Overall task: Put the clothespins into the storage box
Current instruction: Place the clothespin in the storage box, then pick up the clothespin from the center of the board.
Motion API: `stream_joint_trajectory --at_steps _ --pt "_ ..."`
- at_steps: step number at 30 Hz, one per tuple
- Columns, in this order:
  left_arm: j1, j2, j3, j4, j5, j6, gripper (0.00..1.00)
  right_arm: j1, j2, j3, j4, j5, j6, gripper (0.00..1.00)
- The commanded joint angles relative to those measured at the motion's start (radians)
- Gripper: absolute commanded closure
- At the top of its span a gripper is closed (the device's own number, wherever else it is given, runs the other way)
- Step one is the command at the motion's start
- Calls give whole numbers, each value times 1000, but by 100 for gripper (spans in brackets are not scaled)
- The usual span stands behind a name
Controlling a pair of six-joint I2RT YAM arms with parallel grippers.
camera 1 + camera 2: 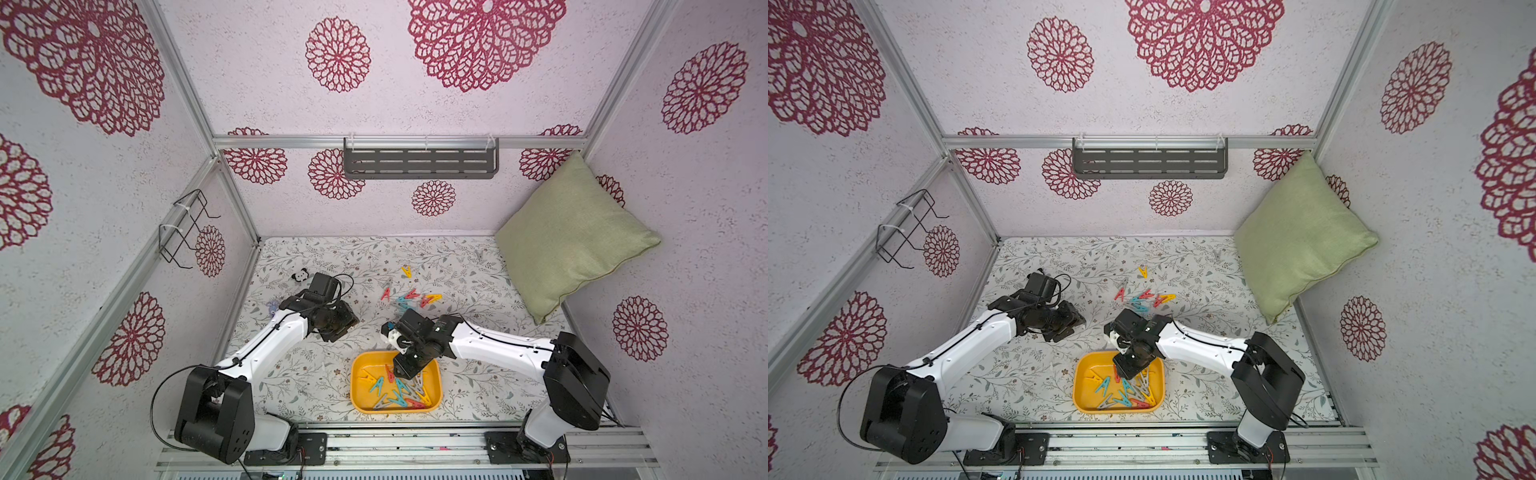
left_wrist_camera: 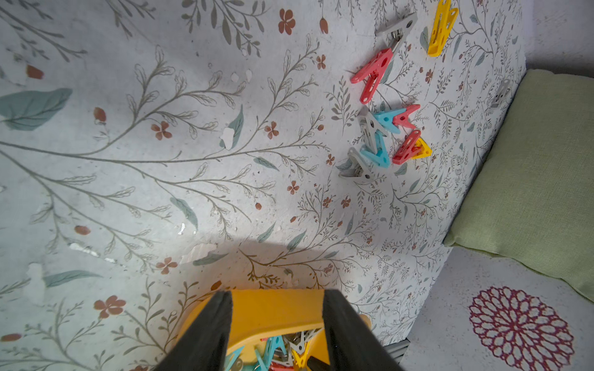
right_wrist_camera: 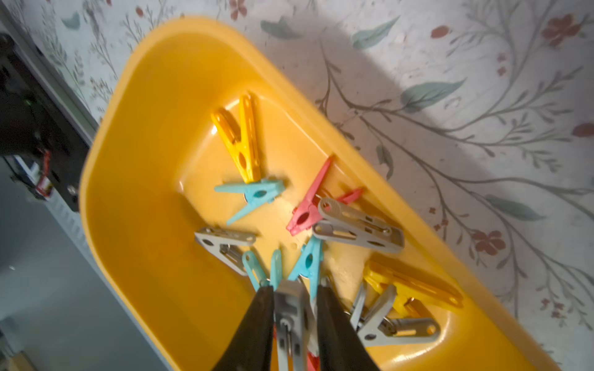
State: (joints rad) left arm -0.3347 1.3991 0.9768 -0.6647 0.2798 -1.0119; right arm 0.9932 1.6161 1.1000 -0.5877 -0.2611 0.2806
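The yellow-orange storage box [image 1: 356, 399] [image 1: 1077, 397] sits near the table's front edge and holds several clothespins [image 3: 257, 192] in yellow, teal, red and grey. My right gripper [image 1: 401, 371] [image 3: 295, 289] hangs over the box, open. A blurred grey clothespin [image 3: 291, 318] lies between its fingers, against one pad and clear of the other. Further back, several loose clothespins [image 1: 411, 297] [image 2: 382, 138] lie in a cluster on the table. My left gripper [image 1: 348, 324] [image 2: 278, 294] hovers left of the cluster, open and empty.
A green pillow [image 1: 569, 237] leans in the back right corner, with a single grey peg [image 2: 501, 93] lying near it. A panda toy [image 1: 300, 276] and a bluish figure [image 1: 272, 308] lie by the left wall. A grey shelf [image 1: 419, 160] hangs on the back wall.
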Motion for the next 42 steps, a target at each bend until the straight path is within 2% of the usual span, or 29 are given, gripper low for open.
stream_joint_trajectory --at_steps 1,3,5,11,15,19,25,35,42 --pt "3 22 39 28 9 -6 48 -3 -81 -1 63 41 42 60" --pt "-3 37 65 10 5 6 48 -8 -90 18 62 76 42 52" --pt "-9 51 92 -3 1 14 48 -22 -92 47 62 98 40 50" --pt "-29 109 193 -41 -1 51 48 -136 -54 156 41 187 59 52" --pt "-33 140 235 -50 5 65 48 -215 25 248 15 207 50 53" --pt "-32 171 264 -58 10 82 48 -262 134 341 -22 187 28 52" --pt "-9 207 273 -54 35 107 48 -290 287 411 -38 140 -12 45" --pt "42 242 289 -65 75 137 48 -345 397 419 16 47 -33 26" --pt "65 245 284 -67 93 147 48 -358 445 431 7 26 -73 21"
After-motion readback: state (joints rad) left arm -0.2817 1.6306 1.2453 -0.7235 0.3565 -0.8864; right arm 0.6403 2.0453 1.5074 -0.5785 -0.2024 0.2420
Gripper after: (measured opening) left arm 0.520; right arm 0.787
